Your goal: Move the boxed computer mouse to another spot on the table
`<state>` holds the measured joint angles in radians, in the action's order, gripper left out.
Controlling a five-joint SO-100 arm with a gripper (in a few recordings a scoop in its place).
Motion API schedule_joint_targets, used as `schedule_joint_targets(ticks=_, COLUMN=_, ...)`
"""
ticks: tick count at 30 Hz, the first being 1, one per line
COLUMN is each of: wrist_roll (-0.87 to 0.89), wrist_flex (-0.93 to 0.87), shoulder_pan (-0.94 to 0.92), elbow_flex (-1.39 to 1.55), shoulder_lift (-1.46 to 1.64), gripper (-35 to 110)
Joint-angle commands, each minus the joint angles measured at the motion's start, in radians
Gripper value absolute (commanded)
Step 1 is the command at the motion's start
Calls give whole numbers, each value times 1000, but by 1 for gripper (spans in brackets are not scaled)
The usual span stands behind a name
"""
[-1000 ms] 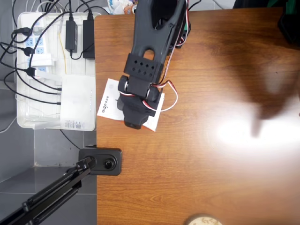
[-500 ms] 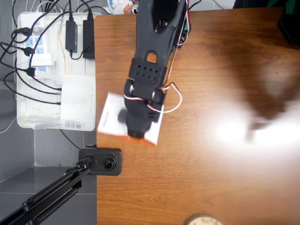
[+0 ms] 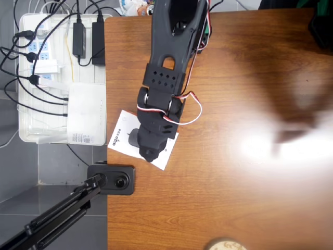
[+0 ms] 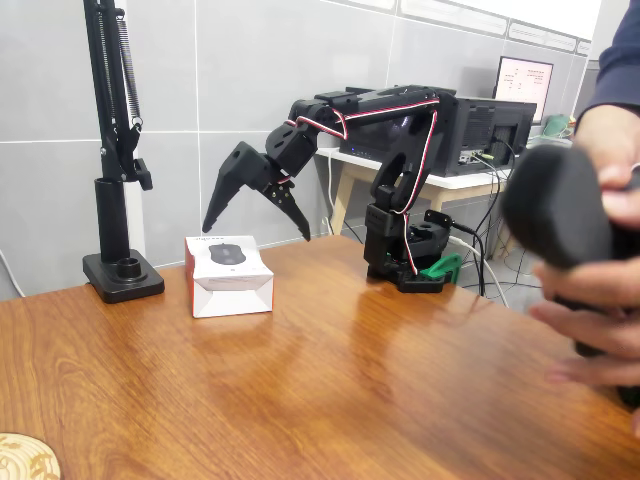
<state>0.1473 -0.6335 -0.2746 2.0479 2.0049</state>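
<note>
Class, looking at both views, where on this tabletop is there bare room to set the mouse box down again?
Bare wood spans the table right of the boxed computer mouse and toward the near edge. It is clear of the open end effector, arm base and lamp stand.

Your overhead view looks straight down on the table [image 3: 234, 156], taking in its left edge, with the arm's base at the top of the picture. Your fixed view sits low at the table's [image 4: 300, 400] far end from that base, facing it along the wood (fairly near). Both views share the box [image 3: 125, 136] [image 4: 229, 275] and the gripper [image 3: 148, 153] [image 4: 255, 222] above the box.
</note>
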Motion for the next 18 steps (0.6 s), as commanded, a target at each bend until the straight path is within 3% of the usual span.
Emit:
schedule_joint_targets(ticks=1, wrist_roll=120, wrist_flex=256, shoulder_pan=-32, elbow_flex=-8, shoulder_lift=40, gripper=70)
schedule_joint_targets(ticks=3, wrist_roll=282, wrist_flex=537, shoulder_pan=-72, elbow_flex=74, shoulder_lift=41, gripper=38)
schedule_joint_targets(ticks=5, wrist_roll=336, wrist_flex=693, shoulder_pan=-86, elbow_flex=106, shoulder_lift=34, gripper=29)
schedule_joint_targets(ticks=6, wrist_roll=314, wrist_flex=678, shoulder_pan=-87, elbow_flex=100, shoulder_lift=43, gripper=29)
schedule_joint_targets(ticks=8, wrist_roll=163, wrist_flex=658, shoulder_pan=-94, elbow_flex=98, shoulder_lift=61, gripper=5)
schedule_joint_targets(ticks=9, wrist_roll=160, wrist_flex=701, shoulder_pan=-94, elbow_flex=110, shoulder_lift=64, gripper=0)
schedule_joint_targets(ticks=13, wrist_roll=198, wrist_flex=1414, shoulder_pan=-66, elbow_flex=209, shoulder_lift=2, gripper=0)
schedule_joint_targets(ticks=15, wrist_roll=187, wrist_flex=1549, shoulder_pan=-48, elbow_flex=160, shoulder_lift=2, gripper=0)
schedule_joint_targets(ticks=18, wrist_roll=149, wrist_flex=1592, shoulder_pan=-35, elbow_flex=25, shoulder_lift=21, gripper=0)
